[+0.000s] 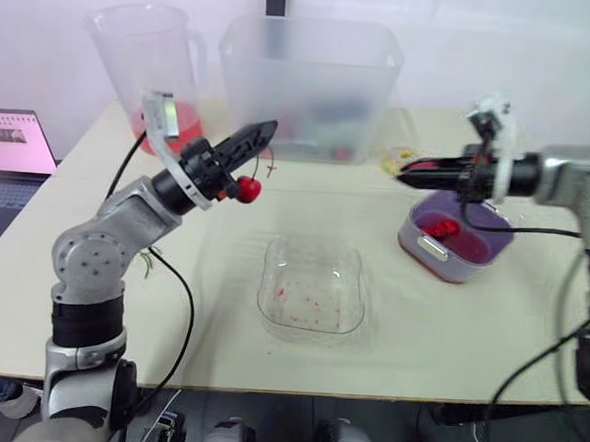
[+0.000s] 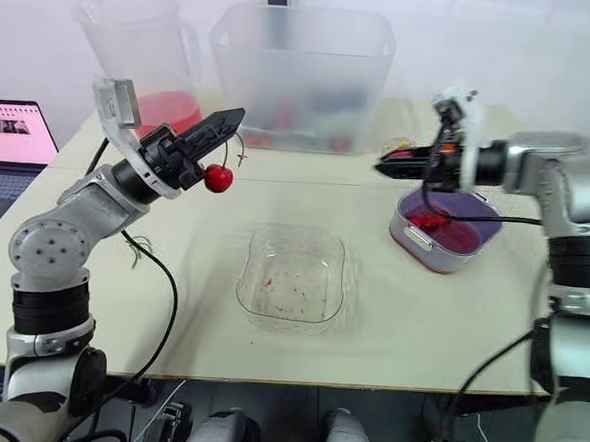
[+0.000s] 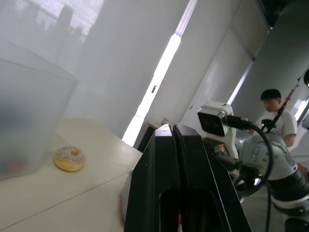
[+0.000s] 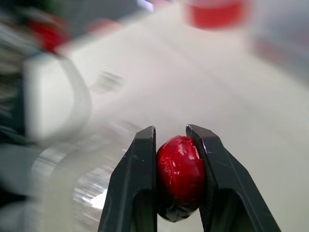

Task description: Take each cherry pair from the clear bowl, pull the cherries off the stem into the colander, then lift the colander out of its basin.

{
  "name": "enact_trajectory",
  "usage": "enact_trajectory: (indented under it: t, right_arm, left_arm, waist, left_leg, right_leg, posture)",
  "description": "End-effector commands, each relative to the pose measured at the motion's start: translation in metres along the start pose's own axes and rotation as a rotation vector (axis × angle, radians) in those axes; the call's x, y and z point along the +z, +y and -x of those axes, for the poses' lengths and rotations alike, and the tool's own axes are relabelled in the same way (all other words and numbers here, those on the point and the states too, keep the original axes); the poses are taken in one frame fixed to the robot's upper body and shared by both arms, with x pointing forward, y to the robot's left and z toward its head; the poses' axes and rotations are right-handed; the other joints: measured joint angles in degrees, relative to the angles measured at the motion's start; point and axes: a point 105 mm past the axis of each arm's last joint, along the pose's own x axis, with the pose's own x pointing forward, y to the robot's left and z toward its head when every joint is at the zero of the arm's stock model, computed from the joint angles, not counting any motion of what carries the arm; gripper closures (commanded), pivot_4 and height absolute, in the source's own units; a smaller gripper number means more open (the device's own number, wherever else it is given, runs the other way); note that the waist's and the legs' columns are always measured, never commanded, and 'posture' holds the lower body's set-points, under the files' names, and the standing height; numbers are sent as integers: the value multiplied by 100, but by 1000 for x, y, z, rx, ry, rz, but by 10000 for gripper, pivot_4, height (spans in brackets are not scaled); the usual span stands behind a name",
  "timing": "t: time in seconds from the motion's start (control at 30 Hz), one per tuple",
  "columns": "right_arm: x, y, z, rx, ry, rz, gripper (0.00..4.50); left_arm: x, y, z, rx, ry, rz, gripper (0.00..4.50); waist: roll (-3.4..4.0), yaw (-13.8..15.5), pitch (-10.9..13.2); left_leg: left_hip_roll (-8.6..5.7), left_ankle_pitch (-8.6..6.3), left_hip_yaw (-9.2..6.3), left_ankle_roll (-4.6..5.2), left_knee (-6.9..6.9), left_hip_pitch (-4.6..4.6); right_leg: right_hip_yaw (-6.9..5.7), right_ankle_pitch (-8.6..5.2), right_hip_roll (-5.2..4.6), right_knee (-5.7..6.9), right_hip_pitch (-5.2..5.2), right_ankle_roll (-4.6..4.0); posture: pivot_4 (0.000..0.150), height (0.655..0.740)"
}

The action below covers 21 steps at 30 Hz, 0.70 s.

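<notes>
L: my left end effector (image 1: 265, 131) pressed together on stem (image 2: 241, 158), hanging cherry (image 1: 248, 189) | R: my right end effector (image 1: 406, 173) pinching second cherry (image 4: 181, 174) beside colander (image 1: 470, 230), desk's (image 1: 419, 329) right edge | risk: releasing short of rim, cherry rolls off

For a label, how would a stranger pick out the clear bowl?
Look at the middle of the beige table, nearer its front edge. The clear bowl is low and squarish, holding just red specks, unlike the tall frosted tub and jug behind it.

Open table (image 1: 386, 372) between bowl (image 1: 314, 245) and colander (image 1: 476, 254)
</notes>
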Motion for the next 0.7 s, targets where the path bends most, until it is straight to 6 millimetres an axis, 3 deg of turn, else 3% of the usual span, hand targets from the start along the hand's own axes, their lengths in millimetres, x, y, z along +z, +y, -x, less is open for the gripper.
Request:
enact_trajectory:
  t: [0.03, 0.1, 0.23, 0.37, 0.5, 0.63, 0.7]
  right_arm:
    - [-15, -40, 21, -208, 201, 225, 38614]
    - [-38, -53, 22, -243, 352, 331, 38614]
    - [-80, -55, 15, -165, 508, 378, 38614]
    - [-102, -60, 12, -166, 556, 355, 38614]
    - [-111, -58, 9, -145, 559, 327, 21613]
    - [-99, -58, 14, -141, 541, 326, 2731]
    - [-87, -58, 19, -149, 521, 327, 467]
  left_arm:
    - [9, -6, 0, -35, -16, -56, 45000]
    - [5, -7, 1, -42, 6, -68, 45000]
    - [-4, -6, 2, -46, 43, -94, 45000]
    - [-6, -5, 6, -33, 62, -123, 45000]
    - [-4, -4, 8, -17, 54, -133, 45000]
    - [-2, -4, 5, -19, 38, -129, 45000]
    - [2, -2, 2, -20, 26, -132, 45000]
  waist:
    - [0, -15, 0]
    - [-1, -30, 0]
    - [-1, -44, 2]
    - [6, -33, 8]
    - [6, -17, 9]
    - [8, 7, 10]
    - [8, 13, 10]
  left_leg:
    - [1, 0, 3, 0, -1, 3]
    - [2, 0, 7, 0, -3, 7]
    - [5, 1, 9, -1, -9, 7]
    - [5, 3, 8, -4, -5, 5]
    - [5, 3, 4, -5, -2, 5]
    - [5, 3, 2, -5, 2, 5]
    - [5, 3, 1, -5, 3, 5]
  right_leg:
    - [3, 0, 1, 0, 1, 0]
    - [7, 0, 4, 1, 0, 0]
    - [7, 0, 4, -2, -1, 1]
    - [5, 0, 3, -1, -1, 1]
    - [4, 0, 2, -2, 2, 1]
    - [2, 0, 1, -1, 6, 1]
    - [1, 0, 1, -1, 7, 1]
  posture:
    - [1500, 6863]
    - [1500, 6863]
    - [1500, 6863]
    - [1500, 6863]
    - [1500, 6863]
    - [1500, 6863]
    - [1500, 6863]
